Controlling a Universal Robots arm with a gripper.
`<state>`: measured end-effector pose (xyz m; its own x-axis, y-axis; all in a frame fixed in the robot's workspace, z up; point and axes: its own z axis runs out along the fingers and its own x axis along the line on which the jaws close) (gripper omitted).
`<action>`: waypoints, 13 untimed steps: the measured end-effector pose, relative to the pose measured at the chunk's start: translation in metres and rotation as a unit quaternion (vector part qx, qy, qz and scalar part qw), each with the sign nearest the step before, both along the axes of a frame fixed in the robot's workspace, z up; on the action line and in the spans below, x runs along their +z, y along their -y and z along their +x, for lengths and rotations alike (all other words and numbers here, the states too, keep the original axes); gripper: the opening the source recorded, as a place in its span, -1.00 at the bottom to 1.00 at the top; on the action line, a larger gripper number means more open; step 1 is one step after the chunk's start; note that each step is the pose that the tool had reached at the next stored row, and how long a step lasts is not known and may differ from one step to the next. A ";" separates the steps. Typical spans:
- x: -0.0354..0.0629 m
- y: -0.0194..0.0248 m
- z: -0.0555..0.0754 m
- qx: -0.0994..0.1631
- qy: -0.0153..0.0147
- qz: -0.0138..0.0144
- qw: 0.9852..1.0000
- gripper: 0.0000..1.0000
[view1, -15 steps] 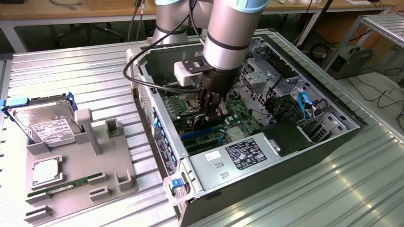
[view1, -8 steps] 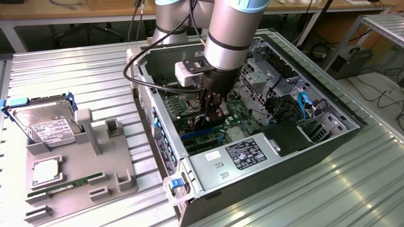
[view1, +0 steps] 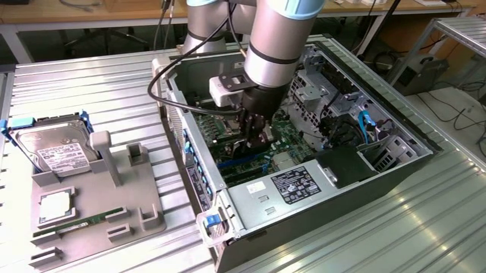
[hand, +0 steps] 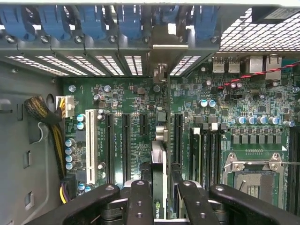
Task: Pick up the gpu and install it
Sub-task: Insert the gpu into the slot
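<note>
While pinching the gpu [hand: 159, 164] — hand [hand: 159, 199] low over motherboard [hand: 243, 117] inside case [view1: 365, 187].

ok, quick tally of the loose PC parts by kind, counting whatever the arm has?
hard drive: 1
green memory stick: 1
CPU: 1
GPU, held in the gripper inside the PC case: 1
Total: 4

gpu [hand: 159, 173] edge-on between jaws, above motherboard [hand: 262, 122] slots
</note>
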<state>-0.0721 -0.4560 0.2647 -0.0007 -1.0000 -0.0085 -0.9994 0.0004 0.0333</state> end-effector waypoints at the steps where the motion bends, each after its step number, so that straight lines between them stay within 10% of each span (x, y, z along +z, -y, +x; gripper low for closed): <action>1: -0.0002 0.0000 0.000 -0.001 0.000 0.000 1.000 -0.47; 13: -0.0068 0.0000 -0.003 -0.002 0.000 0.000 1.000 -0.47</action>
<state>-0.0748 -0.4559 0.2579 -0.0051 -0.9999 -0.0087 -0.9994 0.0048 0.0332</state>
